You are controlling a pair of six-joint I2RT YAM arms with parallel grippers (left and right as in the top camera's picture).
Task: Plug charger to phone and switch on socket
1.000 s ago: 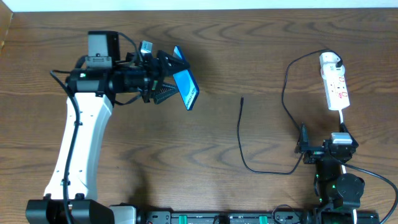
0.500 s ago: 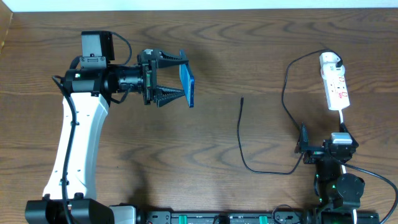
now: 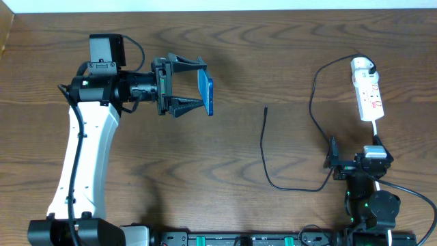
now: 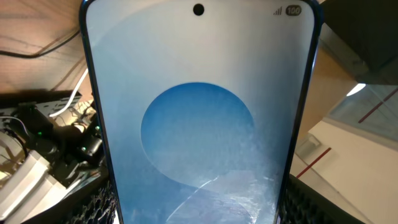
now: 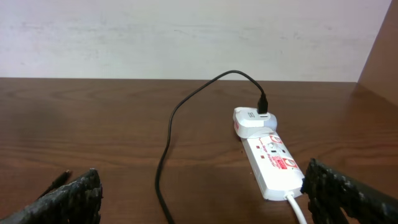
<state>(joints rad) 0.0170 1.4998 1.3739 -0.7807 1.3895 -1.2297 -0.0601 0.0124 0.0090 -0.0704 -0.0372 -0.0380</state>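
My left gripper (image 3: 203, 84) is shut on the phone (image 3: 205, 92), holding it on edge above the table's left half. In the left wrist view the phone's light-blue screen (image 4: 199, 112) fills the frame between the fingers (image 4: 93, 205). The charger's black cable (image 3: 263, 147) lies loose on the table with its plug tip (image 3: 265, 108) pointing away. It loops round to the white adapter (image 3: 364, 65) on the socket (image 3: 369, 94). My right gripper (image 3: 355, 156) stands open and empty just below the socket (image 5: 270, 158), with the cable (image 5: 180, 112) running under its left finger.
The socket's white cord (image 3: 377, 131) runs down past my right arm. Black equipment lines the table's front edge (image 3: 225, 239). A wall (image 5: 186, 37) rises behind the table's far edge.
My left gripper has rolled the phone from a slanted, screen-up pose to edge-on and shifted slightly. The right arm, cable and socket have not moved.
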